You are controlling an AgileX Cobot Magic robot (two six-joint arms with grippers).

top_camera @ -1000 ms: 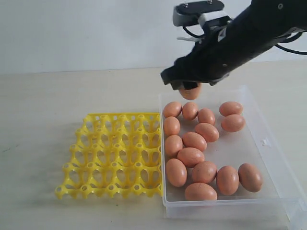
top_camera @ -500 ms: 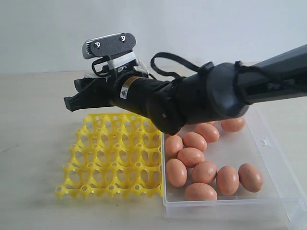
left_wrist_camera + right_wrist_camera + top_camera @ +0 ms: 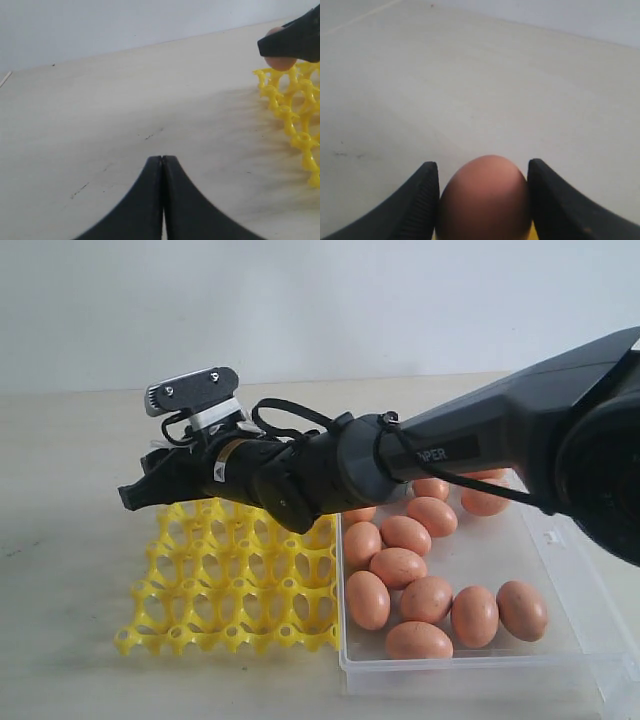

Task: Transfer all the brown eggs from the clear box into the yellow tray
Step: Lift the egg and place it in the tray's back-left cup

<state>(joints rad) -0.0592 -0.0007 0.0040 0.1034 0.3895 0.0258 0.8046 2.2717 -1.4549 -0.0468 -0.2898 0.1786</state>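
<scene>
Right gripper (image 3: pixel 483 172): jaws clamped on 1 brown egg (image 3: pixel 483 205), held above the far left corner of the yellow tray (image 3: pixel 235 585). Left gripper (image 3: pixel 162 160): jaws together, above the surface (image 3: pixel 100 100). Other brown eggs (image 3: pixel 426 598): loose in the clear box (image 3: pixel 560 540), just beside the tray.
</scene>
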